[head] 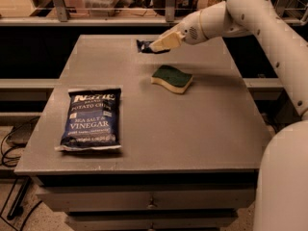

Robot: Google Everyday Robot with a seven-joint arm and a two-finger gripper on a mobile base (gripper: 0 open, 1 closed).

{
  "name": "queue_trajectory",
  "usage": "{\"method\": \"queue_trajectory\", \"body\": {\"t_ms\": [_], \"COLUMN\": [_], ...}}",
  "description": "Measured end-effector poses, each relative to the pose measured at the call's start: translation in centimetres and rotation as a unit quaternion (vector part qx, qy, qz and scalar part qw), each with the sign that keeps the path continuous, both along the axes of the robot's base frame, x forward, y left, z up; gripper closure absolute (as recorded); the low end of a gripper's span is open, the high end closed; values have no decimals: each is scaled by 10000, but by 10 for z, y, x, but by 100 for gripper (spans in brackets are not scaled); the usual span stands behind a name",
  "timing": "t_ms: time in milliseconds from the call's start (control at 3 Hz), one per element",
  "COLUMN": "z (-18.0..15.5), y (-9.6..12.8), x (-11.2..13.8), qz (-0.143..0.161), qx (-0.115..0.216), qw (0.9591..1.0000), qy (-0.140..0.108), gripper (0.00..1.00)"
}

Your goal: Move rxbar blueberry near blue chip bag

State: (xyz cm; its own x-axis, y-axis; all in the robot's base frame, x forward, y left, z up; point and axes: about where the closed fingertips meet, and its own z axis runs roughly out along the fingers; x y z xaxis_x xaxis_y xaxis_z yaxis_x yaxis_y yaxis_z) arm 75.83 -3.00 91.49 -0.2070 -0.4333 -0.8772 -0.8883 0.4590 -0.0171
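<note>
The rxbar blueberry, a small flat dark blue wrapper, is showing by the middle of the far edge of the desk. One end is poking out of the smooth cream pincer, which is clasping it. A wavy-edged sponge, green over yellow, is lying just nearer. The blue chip bag, glossy with crimped ends, is lying flat by the left edge, well apart.

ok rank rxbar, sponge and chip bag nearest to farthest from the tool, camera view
1. rxbar blueberry, held in the tool, far back centre
2. green-and-yellow sponge, just right of centre
3. blue chip bag, front left
</note>
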Motion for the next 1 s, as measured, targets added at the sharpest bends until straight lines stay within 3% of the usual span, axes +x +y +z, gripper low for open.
{"method": "queue_trajectory", "body": {"t_ms": [667, 1000], "z": [-8, -9], "y": [16, 39], "x": [-7, -28], "qz": [239, 617], "qx": [-180, -216], "qw": [9993, 9974], "qy": [243, 288], "gripper": [100, 100]}}
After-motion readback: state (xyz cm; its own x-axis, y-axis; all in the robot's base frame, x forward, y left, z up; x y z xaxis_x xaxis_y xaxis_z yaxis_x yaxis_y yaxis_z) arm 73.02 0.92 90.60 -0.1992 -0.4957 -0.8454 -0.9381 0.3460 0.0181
